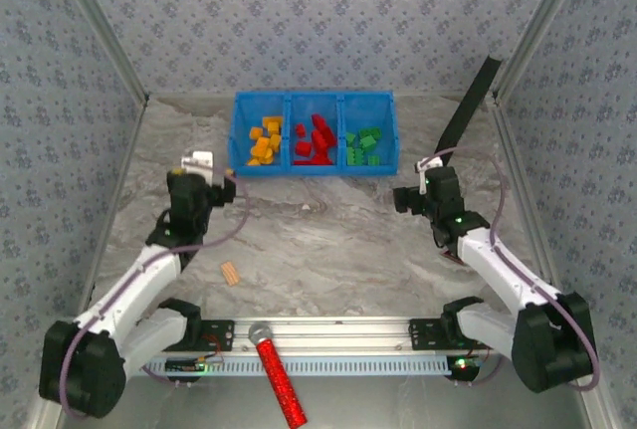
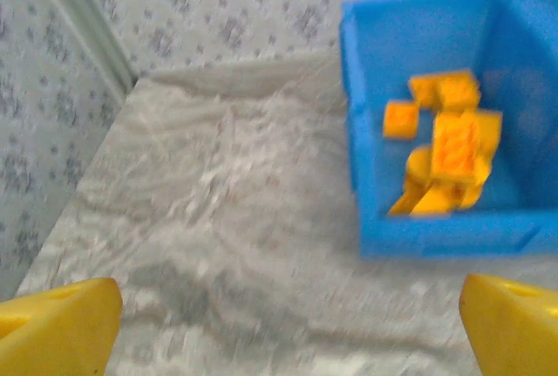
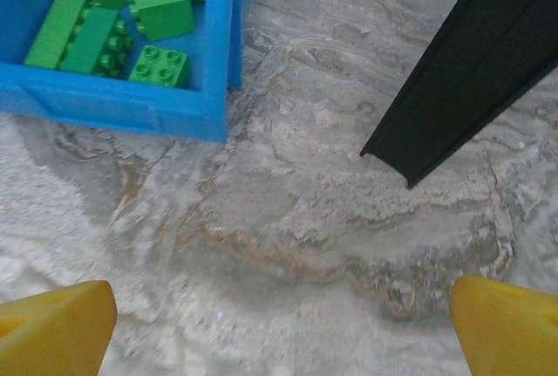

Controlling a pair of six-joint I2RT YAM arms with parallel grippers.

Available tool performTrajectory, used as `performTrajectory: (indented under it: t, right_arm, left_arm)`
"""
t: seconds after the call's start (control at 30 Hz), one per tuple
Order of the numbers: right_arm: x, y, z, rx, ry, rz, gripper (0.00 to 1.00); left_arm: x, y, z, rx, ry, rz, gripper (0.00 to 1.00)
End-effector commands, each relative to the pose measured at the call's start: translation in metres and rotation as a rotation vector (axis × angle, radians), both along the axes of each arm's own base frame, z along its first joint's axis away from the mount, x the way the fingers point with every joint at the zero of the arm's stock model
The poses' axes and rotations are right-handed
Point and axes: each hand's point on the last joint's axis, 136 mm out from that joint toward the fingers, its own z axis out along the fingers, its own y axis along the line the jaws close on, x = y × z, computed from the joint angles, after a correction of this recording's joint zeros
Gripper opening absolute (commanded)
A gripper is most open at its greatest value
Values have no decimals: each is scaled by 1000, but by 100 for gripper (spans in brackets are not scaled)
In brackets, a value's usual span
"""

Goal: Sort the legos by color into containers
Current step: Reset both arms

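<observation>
The tray (image 1: pixel 315 171) at the far edge of the table (image 1: pixel 328 250) holds the bricks (image 1: pixel 316 140) grouped by colour. The left claw (image 1: pixel 227 190) and right claw (image 1: pixel 401 198) stand wide open, empty.

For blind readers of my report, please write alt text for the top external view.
A blue three-compartment tray on a marbled table holds yellow-orange legos left, red legos in the middle, green legos right. The left tool and right tool are near its front corners; a tan block and red glittery stick lie in the foreground.
</observation>
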Motion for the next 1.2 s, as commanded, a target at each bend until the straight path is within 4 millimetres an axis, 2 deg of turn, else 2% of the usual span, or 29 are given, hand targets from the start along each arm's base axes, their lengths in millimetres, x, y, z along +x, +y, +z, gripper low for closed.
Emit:
performTrajectory:
  t: [0.0,0.1,0.17,0.23,0.33,0.4,0.47,0.5,0.57,0.6,0.67,0.77,0.87,1.17]
  right_arm:
    - [33,-1,16,-13,-170,5,100]
    - [42,-9,6,-61,-175,-9,100]
    - [44,-15,-2,-49,-209,-17,100]
    - [45,-25,-12,-1,-197,-38,100]
    - [42,-36,-25,30,-191,-67,100]
    - [41,-40,-24,37,-198,-61,100]
    - [37,-45,-20,23,-238,-65,100]
    - [34,-49,-16,14,-274,-74,100]
    - [31,-62,-12,15,-322,-110,100]
    - [32,-67,-14,26,-328,-113,100]
    - [39,-77,-23,83,-318,-139,100]
    - [53,-71,-42,108,-289,-91,100]
    - [59,-70,-49,104,-213,-92,100]
    - [60,-71,-47,100,-221,-99,100]
  left_arm:
    - [10,27,17,-30,-191,75,99]
    - [19,53,-20,-49,-120,137,99]
    - [26,58,-39,-63,-110,129,99]
    - [37,59,-51,-59,-93,120,99]
    - [52,49,-55,-79,-55,65,99]
    - [57,49,-65,-78,-27,69,99]
    - [59,47,-84,-77,-33,57,99]
    - [66,47,-81,-64,-69,55,99]
    - [65,52,-87,-91,18,75,99]
    - [68,53,-86,-99,-18,69,99]
    - [67,56,-90,-123,33,77,99]
    - [67,56,-89,-125,28,74,99]
    - [68,56,-89,-124,22,74,99]
    - [67,56,-89,-124,22,71,99]
